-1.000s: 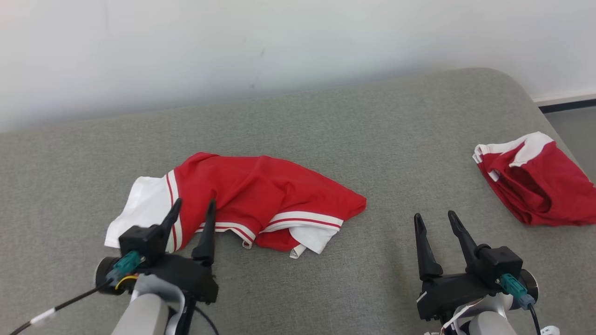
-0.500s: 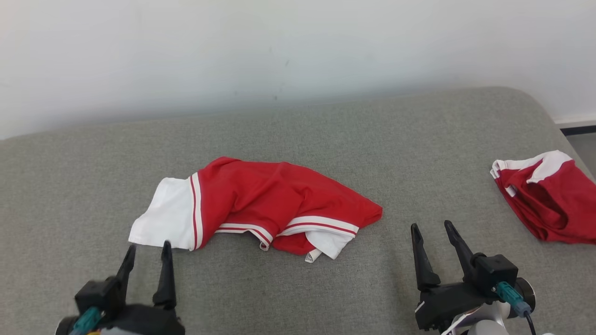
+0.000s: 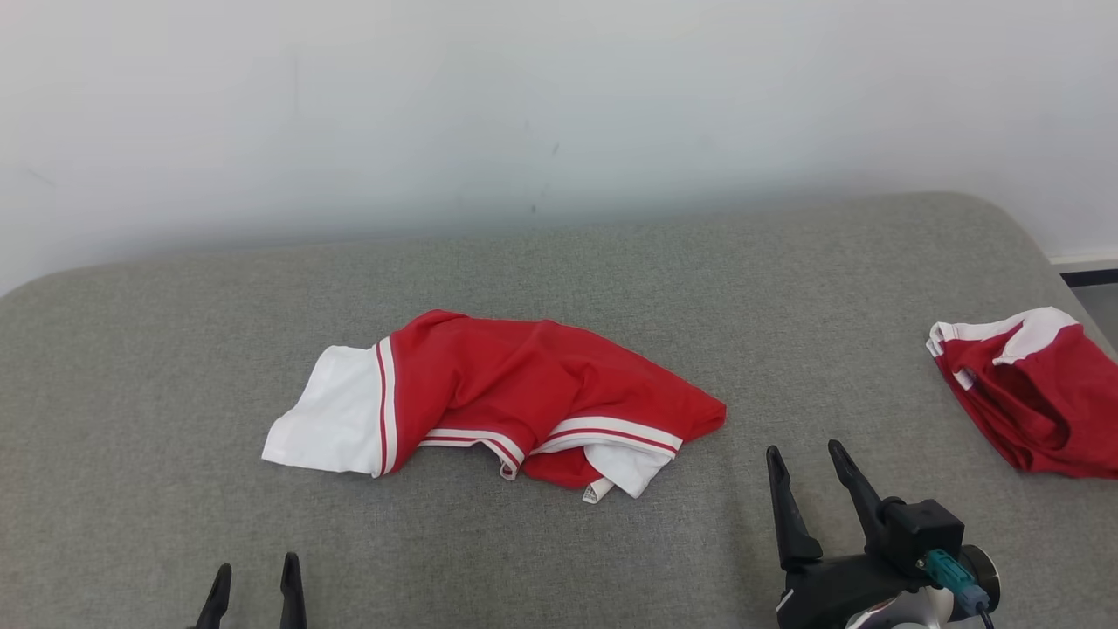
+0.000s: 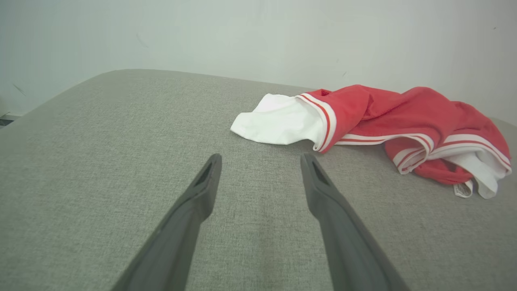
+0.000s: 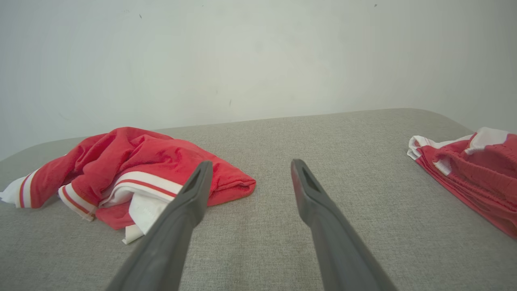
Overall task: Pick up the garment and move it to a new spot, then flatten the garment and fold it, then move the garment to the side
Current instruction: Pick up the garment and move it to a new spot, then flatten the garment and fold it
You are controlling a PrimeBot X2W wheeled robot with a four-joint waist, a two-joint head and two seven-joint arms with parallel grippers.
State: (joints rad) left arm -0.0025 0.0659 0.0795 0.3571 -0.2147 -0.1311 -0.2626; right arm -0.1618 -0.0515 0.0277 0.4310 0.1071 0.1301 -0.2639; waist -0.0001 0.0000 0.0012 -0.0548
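Note:
The garment (image 3: 524, 393), red with white bands and a white end, lies crumpled in the middle of the grey cushioned surface (image 3: 611, 262). It also appears in the left wrist view as the garment (image 4: 383, 113) up and right of the fingers, and in the right wrist view as the garment (image 5: 133, 161) to the left. My left gripper (image 3: 257, 563) is open at the near edge, well short of the white end, with nothing between its fingers (image 4: 202, 190). My right gripper (image 3: 803, 449) stands open and empty near the garment's right tip, apart from it. Its fingers (image 5: 190, 194) point toward the wall.
A second red and white garment (image 3: 1031, 393) lies bunched at the surface's right edge, also seen as a red pile (image 5: 476, 161) in the right wrist view. A pale wall (image 3: 559, 105) backs the surface. A strip of floor (image 3: 1092, 297) shows beyond the right corner.
The camera has shifted, so the whole picture sits lower. My left gripper has drawn back from over the garment's white end to the near edge. The garment lies as before.

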